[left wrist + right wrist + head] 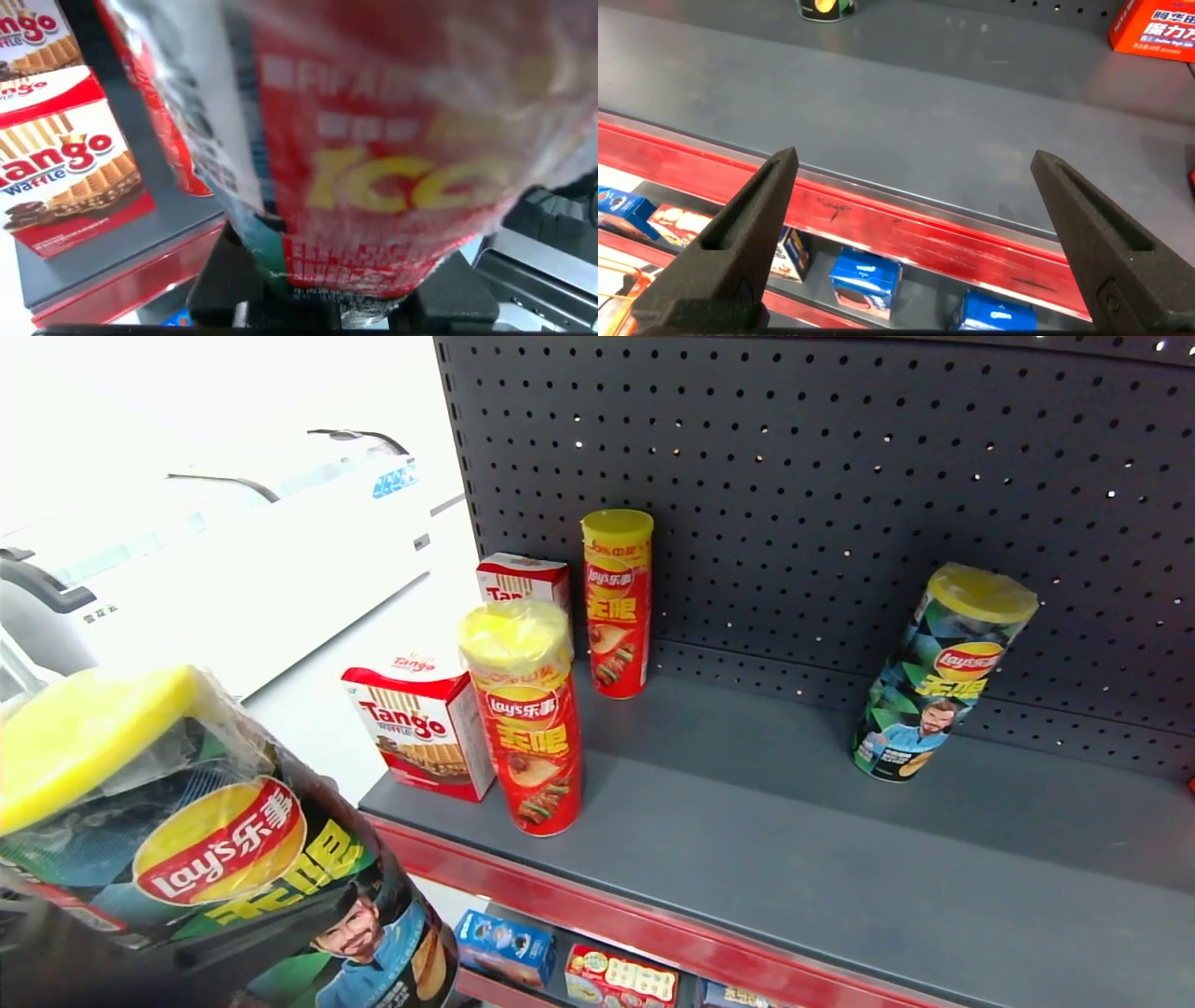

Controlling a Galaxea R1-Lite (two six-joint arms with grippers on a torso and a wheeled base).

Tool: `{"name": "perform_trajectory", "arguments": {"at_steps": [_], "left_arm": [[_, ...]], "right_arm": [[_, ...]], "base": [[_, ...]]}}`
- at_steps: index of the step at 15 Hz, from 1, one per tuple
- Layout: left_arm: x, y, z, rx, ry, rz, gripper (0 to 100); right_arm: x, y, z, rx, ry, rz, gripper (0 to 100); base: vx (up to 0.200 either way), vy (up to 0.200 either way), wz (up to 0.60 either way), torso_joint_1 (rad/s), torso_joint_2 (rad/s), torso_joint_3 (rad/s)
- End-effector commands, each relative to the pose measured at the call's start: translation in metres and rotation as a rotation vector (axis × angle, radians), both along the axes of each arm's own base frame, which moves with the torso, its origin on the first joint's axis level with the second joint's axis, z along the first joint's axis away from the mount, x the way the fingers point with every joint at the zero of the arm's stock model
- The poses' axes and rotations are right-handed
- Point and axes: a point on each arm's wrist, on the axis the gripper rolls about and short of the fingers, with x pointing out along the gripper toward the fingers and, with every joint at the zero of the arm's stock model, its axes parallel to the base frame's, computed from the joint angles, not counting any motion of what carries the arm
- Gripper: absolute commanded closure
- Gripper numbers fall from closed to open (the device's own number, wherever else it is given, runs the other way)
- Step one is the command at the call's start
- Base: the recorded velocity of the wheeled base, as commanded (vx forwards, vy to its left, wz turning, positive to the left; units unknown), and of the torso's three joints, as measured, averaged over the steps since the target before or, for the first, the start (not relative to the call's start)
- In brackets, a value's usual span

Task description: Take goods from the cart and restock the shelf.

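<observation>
Restocking step: a chip can (215,840) is held up off the left end of the shelf (794,840), not yet over it; the carrying-in is judged to be in hand, and the placing not yet done.
Left pincer (350,303): pinched on the chip can low on its body, as judged from the dark fingers seen beneath it.
Right pincer (913,159): spread wide with nothing between the fingers, held above the shelf's red front lip (906,233).
Next move: the chip can would have to be lifted over the red front lip and set upright on bare shelf between the near red can (527,719) and the matching can (938,681); room must be kept from the near red can, which looks easily tipped.
Chip can: a tall cylinder in glossy dark print, with a yellow plastic lid under crinkled clear film; a slippery skin is to be expected.
Shelf: a flat, smooth grey surface, probably painted metal, backed by a dark pegboard (840,476).
Other goods: a far red can (616,607) and two square-cornered cardboard wafer boxes (425,728), (523,581).
</observation>
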Motion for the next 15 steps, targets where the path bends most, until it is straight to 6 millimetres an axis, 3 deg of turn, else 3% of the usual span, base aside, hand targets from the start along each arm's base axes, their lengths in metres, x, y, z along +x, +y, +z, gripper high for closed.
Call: {"name": "perform_trajectory", "arguments": {"at_steps": [1, 9, 15], "left_arm": [[-0.0006, -0.0025, -0.0010, 0.004, 0.008, -0.023, 100], [-0.0019, -0.0032, -0.0039, 0.006, 0.019, -0.032, 100], [-0.0024, -0.0020, -0.0042, 0.004, 0.020, -0.021, 100]], "right_arm": [[0.0001, 0.0000, 0.0001, -0.001, 0.001, 0.001, 0], [0.0001, 0.0000, 0.0001, -0.001, 0.001, 0.001, 0], [0.0001, 0.0000, 0.0001, 0.001, 0.001, 0.002, 0]], "base": [[0.000, 0.000, -0.60, 0.002, 0.00, -0.002], [0.000, 0.000, -0.60, 0.001, 0.00, 0.004], [0.000, 0.000, 0.00, 0.000, 0.00, 0.000]]}}
